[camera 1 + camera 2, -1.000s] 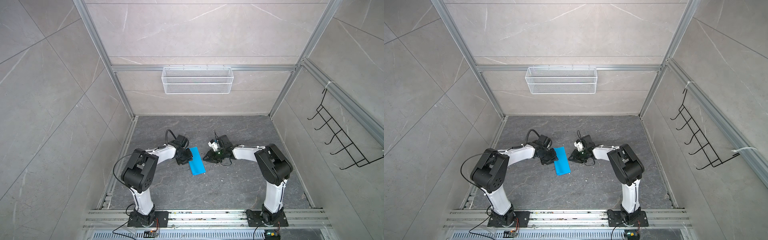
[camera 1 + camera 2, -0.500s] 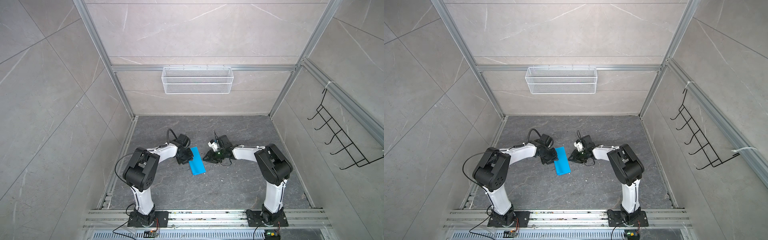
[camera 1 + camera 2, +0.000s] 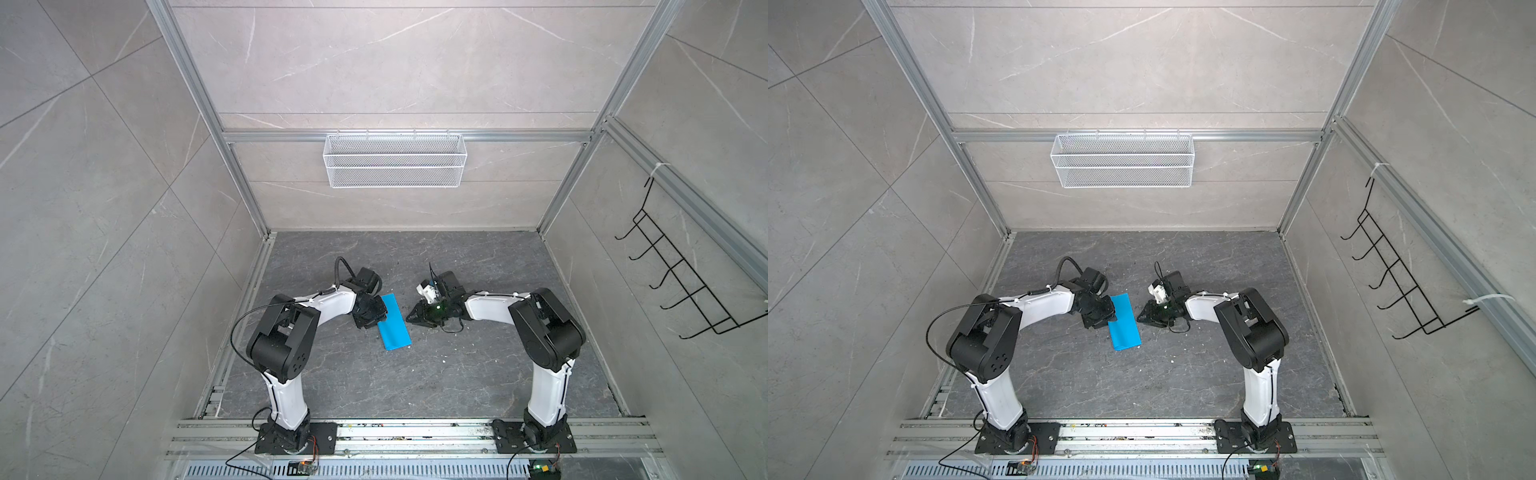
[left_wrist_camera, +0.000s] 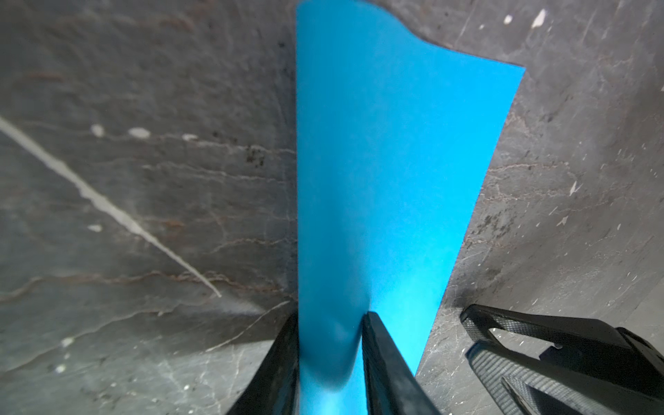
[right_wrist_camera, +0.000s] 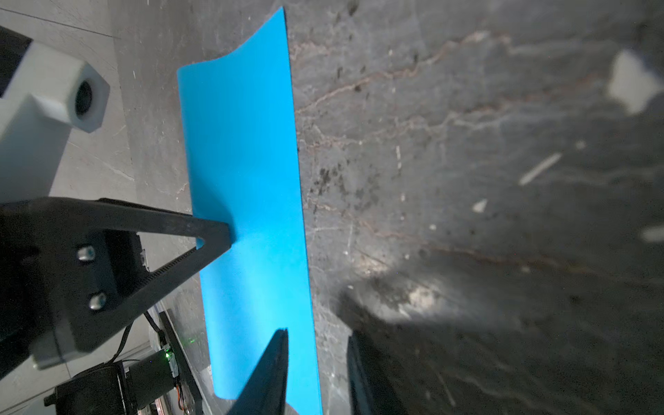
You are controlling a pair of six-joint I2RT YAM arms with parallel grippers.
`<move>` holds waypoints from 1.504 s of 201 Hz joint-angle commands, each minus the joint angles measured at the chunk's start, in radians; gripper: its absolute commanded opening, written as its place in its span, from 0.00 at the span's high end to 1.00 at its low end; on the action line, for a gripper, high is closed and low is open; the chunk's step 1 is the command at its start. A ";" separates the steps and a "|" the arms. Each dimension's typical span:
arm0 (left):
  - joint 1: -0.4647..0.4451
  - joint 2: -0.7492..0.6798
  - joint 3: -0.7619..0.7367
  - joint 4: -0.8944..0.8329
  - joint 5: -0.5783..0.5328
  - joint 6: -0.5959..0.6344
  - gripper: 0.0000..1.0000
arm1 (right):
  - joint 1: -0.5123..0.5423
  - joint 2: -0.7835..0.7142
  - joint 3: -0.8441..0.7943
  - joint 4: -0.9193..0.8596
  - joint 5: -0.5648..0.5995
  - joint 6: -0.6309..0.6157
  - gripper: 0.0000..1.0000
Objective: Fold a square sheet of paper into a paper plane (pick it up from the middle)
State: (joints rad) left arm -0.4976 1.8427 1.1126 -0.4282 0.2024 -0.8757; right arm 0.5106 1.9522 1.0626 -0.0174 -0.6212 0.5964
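Observation:
The square sheet of paper (image 3: 395,322) (image 3: 1124,322) is bright blue and lies on the dark floor as a narrow rectangle, doubled over. My left gripper (image 3: 379,316) (image 3: 1108,318) sits low at its left long edge. In the left wrist view that gripper (image 4: 330,316) is part open around a raised, rounded bulge of the sheet (image 4: 388,161). My right gripper (image 3: 409,319) (image 3: 1140,319) is at the opposite long edge. In the right wrist view it (image 5: 318,332) stands open, one finger over the sheet (image 5: 244,143) and one over the floor. No paper plane is in view.
A white wire basket (image 3: 395,160) hangs on the back wall and a black hook rack (image 3: 681,282) on the right wall. An aluminium rail (image 3: 374,432) carries both arm bases at the front. Small white specks dot the floor.
The left arm's elbow has shifted slightly to the right. The sheet and the right arm have not moved.

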 commanded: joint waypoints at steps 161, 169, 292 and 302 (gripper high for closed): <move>-0.002 0.089 -0.081 -0.109 -0.094 0.008 0.70 | 0.009 -0.084 -0.021 0.056 0.149 0.051 0.73; -0.002 0.089 -0.083 -0.104 -0.094 0.007 0.70 | 0.011 -0.084 -0.020 0.057 0.147 0.051 0.73; -0.002 0.079 -0.091 -0.093 -0.101 -0.029 0.68 | 0.016 -0.018 0.020 0.023 0.055 0.005 0.72; -0.002 0.082 -0.091 -0.095 -0.100 -0.033 0.68 | 0.021 -0.011 0.029 0.006 0.049 -0.005 0.72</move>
State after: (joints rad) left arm -0.5007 1.8320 1.0882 -0.4023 0.1921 -0.8867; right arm 0.5217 1.9045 1.0592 0.0265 -0.5354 0.6292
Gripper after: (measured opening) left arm 0.315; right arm 0.280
